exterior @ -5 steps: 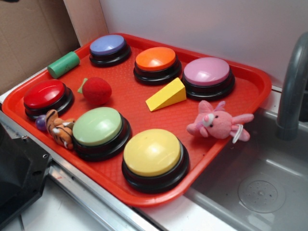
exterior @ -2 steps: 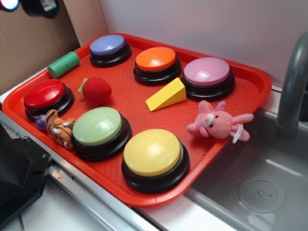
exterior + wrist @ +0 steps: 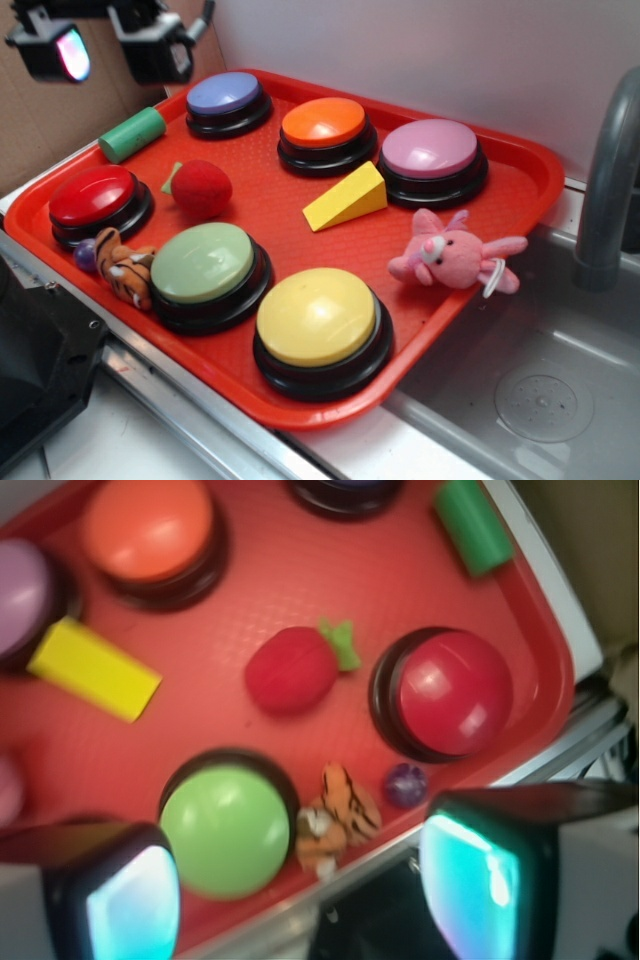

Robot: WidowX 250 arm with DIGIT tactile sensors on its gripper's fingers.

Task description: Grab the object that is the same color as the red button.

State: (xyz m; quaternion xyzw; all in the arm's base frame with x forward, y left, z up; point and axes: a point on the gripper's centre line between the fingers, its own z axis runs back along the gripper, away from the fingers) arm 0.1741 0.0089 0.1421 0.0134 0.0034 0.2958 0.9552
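Note:
The fuzzy red toy fruit with a green leaf tip lies on the red tray, just right of the glossy red button. In the wrist view the fruit sits left of the red button. My gripper hangs high above the tray's far left corner, well apart from the fruit. It is open and empty, its two fingers wide apart at the bottom of the wrist view.
The tray also holds blue, orange, pink, green and yellow buttons, a green cylinder, yellow wedge, pink plush, toy tiger and purple ball. A sink and faucet are at the right.
My gripper has come down into view at the upper left, from almost out of frame to above the tray's far left corner. Nothing on the tray has moved.

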